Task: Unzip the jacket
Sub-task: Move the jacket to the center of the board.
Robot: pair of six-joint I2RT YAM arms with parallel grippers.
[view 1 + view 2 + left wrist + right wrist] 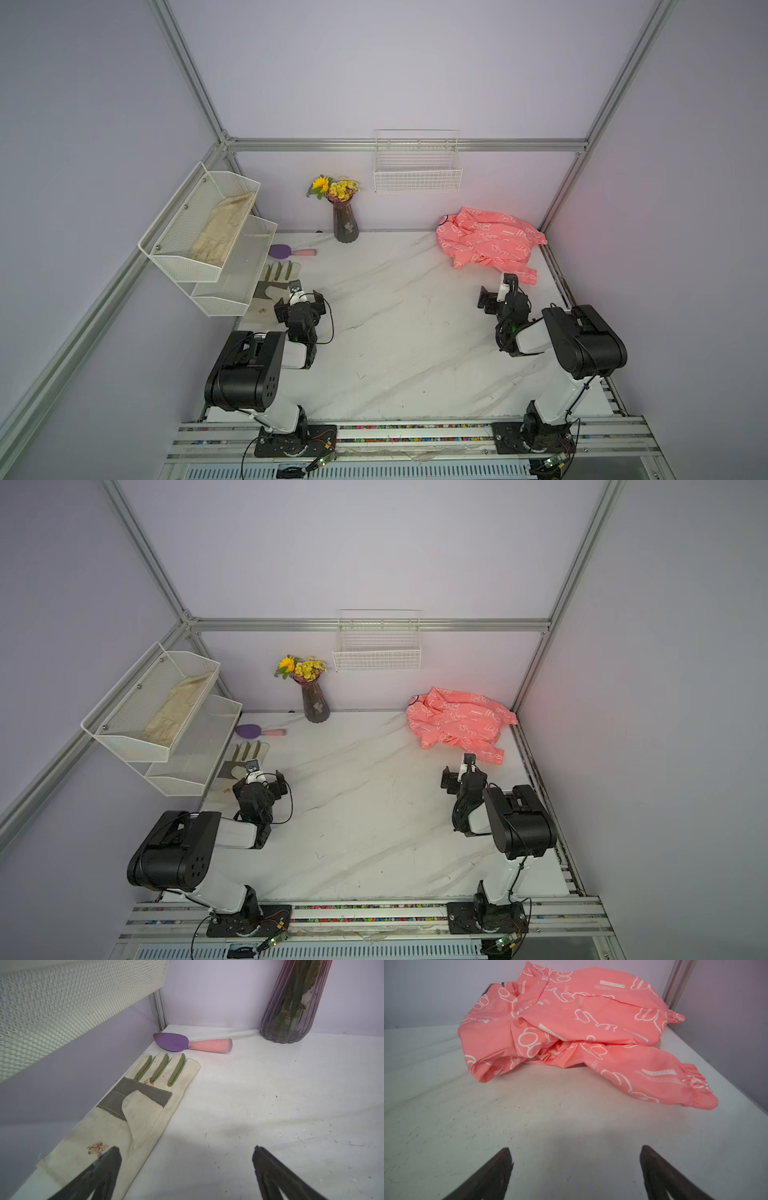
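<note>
The jacket [490, 239] lies crumpled at the table's [395, 332] 1 o'clock corner, zipper hidden; unzipping seems not begun. Both tools gape wide, empty: right gripper [575, 1148] near its 6 o'clock, left gripper [186, 1147] over the glove [145, 1105] at 9 o'clock.

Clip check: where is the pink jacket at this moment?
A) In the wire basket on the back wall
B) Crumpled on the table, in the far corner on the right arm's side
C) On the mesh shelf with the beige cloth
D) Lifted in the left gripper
B: the jacket lies bunched on the table ahead of the right gripper, whose open jaws are clear of it.
</note>
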